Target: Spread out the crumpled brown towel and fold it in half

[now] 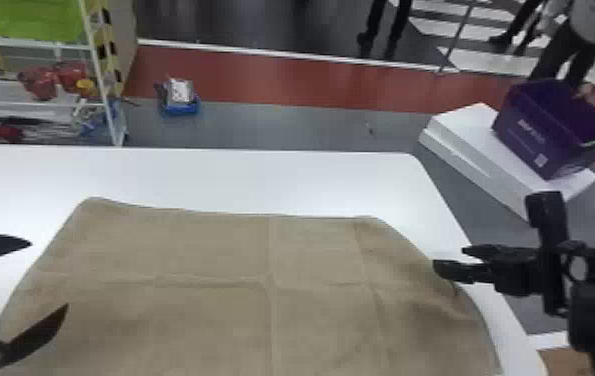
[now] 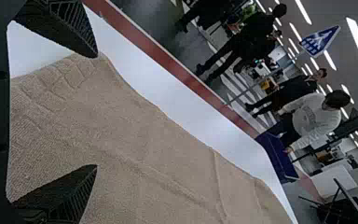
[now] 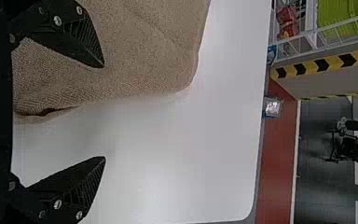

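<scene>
Evidently, the towel (image 1: 211, 250) lay spread on the table (image 1: 211, 172) at six o'clock, its visible length nine-to-three, left gripper (image 1: 49, 274) by its nine-o'clock side, right gripper (image 1: 449, 258) by three, fingers apart on both.

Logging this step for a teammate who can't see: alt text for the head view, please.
A brown towel lies spread out on a white table, creased and slightly rumpled toward its right side. The open left gripper is at the towel's left side, the right gripper near its right edge. Beyond the table's right side sits a purple box.
</scene>
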{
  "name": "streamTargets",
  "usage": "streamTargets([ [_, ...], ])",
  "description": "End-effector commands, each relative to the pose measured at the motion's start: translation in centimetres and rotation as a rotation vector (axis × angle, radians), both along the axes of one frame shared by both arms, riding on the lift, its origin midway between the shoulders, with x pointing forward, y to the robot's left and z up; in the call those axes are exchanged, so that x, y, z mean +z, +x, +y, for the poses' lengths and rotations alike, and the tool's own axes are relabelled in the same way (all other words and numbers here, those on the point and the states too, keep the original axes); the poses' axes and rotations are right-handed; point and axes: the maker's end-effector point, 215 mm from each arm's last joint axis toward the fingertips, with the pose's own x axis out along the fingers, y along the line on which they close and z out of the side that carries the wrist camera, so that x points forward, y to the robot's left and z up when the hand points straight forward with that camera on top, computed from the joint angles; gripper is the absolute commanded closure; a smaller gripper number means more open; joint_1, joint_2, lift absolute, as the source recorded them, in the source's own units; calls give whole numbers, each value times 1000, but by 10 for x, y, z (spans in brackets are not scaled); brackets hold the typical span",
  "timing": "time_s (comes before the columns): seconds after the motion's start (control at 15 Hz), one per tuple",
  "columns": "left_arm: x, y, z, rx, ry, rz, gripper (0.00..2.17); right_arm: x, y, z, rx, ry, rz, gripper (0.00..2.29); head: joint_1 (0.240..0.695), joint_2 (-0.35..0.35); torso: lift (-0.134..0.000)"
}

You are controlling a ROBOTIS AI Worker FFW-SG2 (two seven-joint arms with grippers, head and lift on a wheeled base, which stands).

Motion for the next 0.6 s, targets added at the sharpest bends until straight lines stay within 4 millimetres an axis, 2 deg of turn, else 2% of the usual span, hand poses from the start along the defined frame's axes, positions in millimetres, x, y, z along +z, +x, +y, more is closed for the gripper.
streamTargets([
  [0.0, 0, -2, 1, -1, 4, -3, 36, -6, 9, 7, 10, -10, 13, 215, 695, -212, -123],
  [0.27, -1, -4, 0, -5, 5, -2, 36, -19, 20, 15, 13, -33, 42, 215, 695, -197, -123],
  [0.33, -1, -5, 0, -7, 5, -2, 36, -21, 22, 19, 16, -28, 45, 275, 695, -193, -123],
  [0.53, -3, -9, 0, -10, 8, 0, 36, -22, 25, 27, 30, -22, 47, 697, 695, -183, -123],
])
